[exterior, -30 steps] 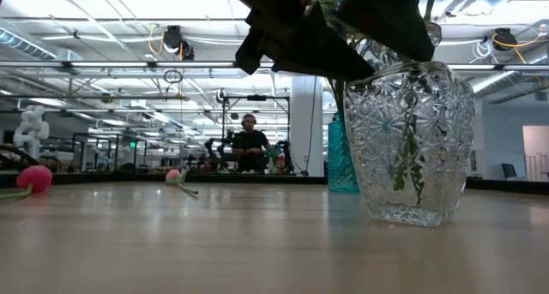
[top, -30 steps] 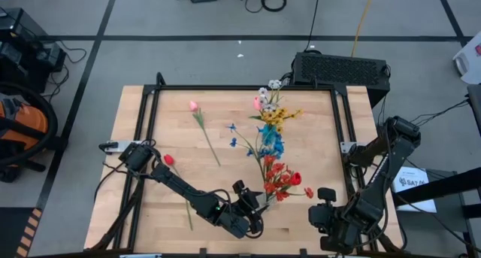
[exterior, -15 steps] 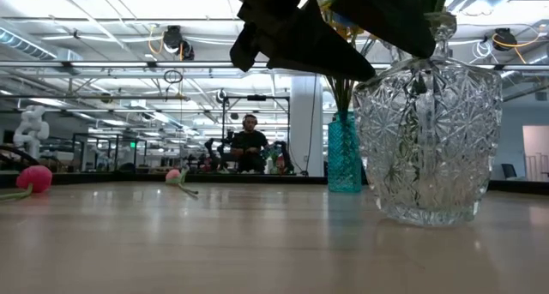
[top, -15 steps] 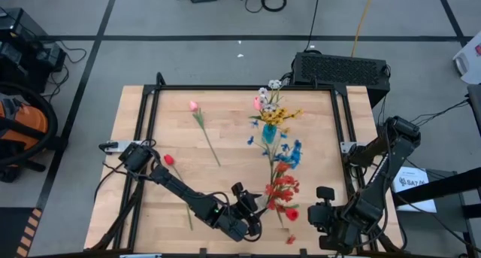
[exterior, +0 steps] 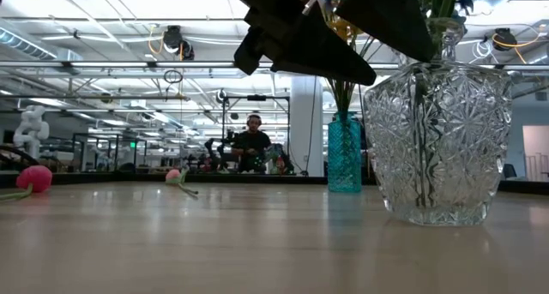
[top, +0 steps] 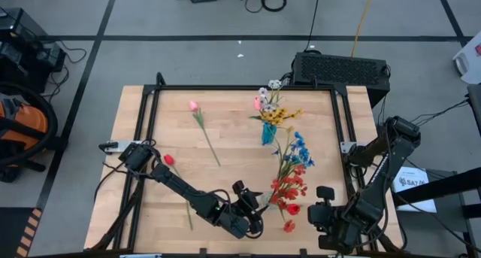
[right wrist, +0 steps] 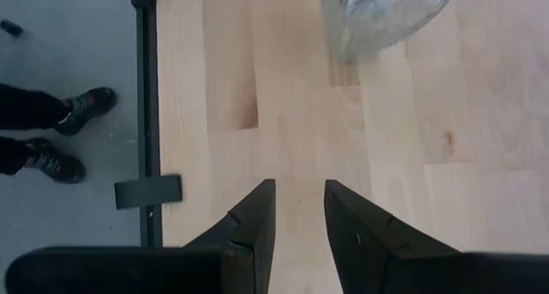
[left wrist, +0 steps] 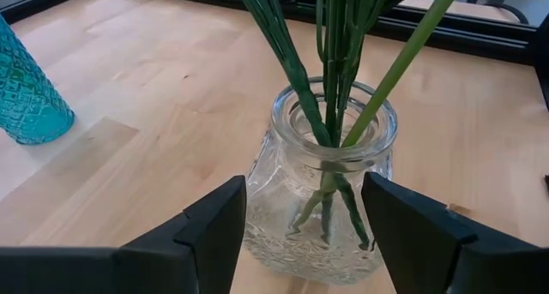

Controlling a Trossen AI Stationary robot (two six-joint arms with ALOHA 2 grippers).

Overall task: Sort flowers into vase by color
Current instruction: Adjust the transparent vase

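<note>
A clear cut-glass vase [left wrist: 322, 195] is standing upright on the wooden table [top: 225, 149] near its front edge, right of centre, and it is holding a bundle of green stems [left wrist: 334, 63]. Seen from above, those stems are carrying red flowers [top: 287, 189] low down and blue sprays [top: 299, 147] farther back, leaning toward the table's right side. The left gripper [left wrist: 300, 230] is sitting right against this vase, its two dark fingers [left wrist: 210, 230] spread on either side of the glass body; whether they are pressing on the glass or only bracketing it I cannot tell.

Farther back, near the middle of the table, a teal vase [top: 268, 132] is holding the yellow bunch [top: 276, 116], with small white blooms [top: 268, 87] and a pink bloom [top: 257, 103] at the far end. A pink tulip [top: 194, 106] is lying loose on the wood toward the far left, its long stem running toward the centre. A red tulip [top: 168, 159] is lying at the left side, beside the left arm.

The right gripper [right wrist: 298, 217] is waiting at the near right corner, its fingers parted with only bare wood between them, gripping nothing. A person's shoes [right wrist: 69, 131] are showing on the floor past the table's edge.
</note>
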